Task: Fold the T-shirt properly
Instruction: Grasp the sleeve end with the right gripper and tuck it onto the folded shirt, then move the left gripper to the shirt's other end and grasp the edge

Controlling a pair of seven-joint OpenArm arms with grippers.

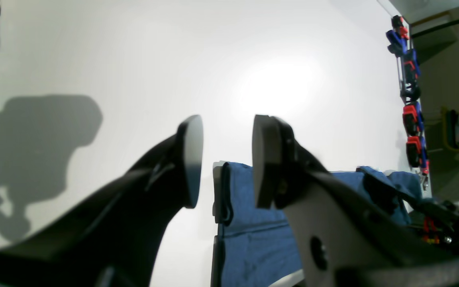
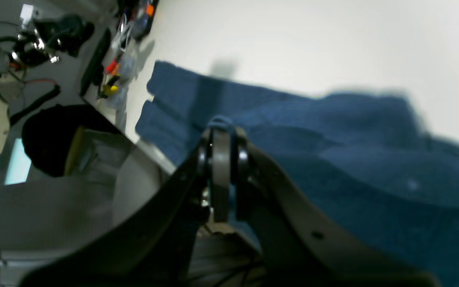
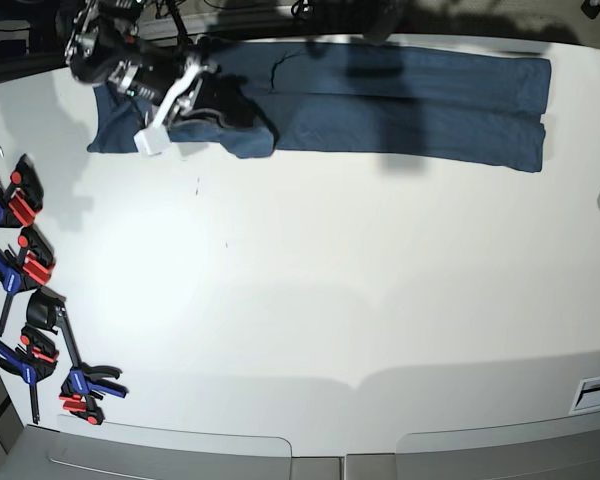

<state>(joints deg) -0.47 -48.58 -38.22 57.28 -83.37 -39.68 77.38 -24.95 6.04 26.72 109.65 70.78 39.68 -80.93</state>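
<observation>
The T-shirt [image 3: 410, 100] is dark blue and lies as a long folded strip along the far edge of the white table [image 3: 330, 300]. My right gripper [image 3: 245, 120] is above the strip's left part, where the cloth is bunched. In the right wrist view the right gripper [image 2: 221, 135] is shut, with a small loop of the T-shirt [image 2: 353, 159] pinched at its tips. My left gripper [image 1: 227, 159] hangs open above the table, nothing between its fingers. A folded edge of the T-shirt [image 1: 253, 239] lies just beyond them. The left arm is outside the base view.
Several red-and-blue clamps [image 3: 20, 235] line the table's left edge and also show as clamps [image 1: 410, 79] in the left wrist view. Cables and tools [image 2: 34, 44] clutter the area off the table beside the right arm. A small label [image 3: 595, 392] sits near the front right corner.
</observation>
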